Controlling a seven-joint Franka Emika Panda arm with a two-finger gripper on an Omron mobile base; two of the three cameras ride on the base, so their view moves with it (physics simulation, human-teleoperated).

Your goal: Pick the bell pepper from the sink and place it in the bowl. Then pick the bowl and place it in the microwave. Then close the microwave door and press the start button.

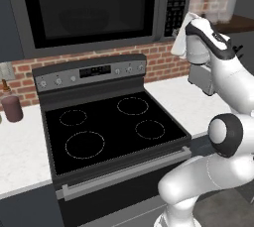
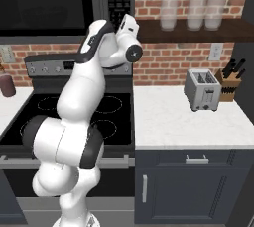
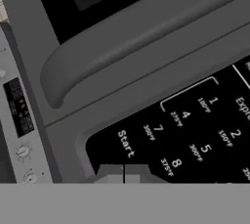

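Pressing toward the keypad of the microwave point(image 1: 94, 13), whose microwave door point(image 1: 89, 8) stands shut with the bowl point(image 1: 84, 20) dimly inside, the closed pincer point(image 3: 124, 174) sits just below the Start key point(image 3: 125, 143), needing only a short forward push.

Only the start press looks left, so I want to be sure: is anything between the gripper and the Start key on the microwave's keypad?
Nothing visible. In the hand view the shut gripper sits right at the keypad, just below the Start key, with no object between them. The microwave door is closed, its handle off to one side.
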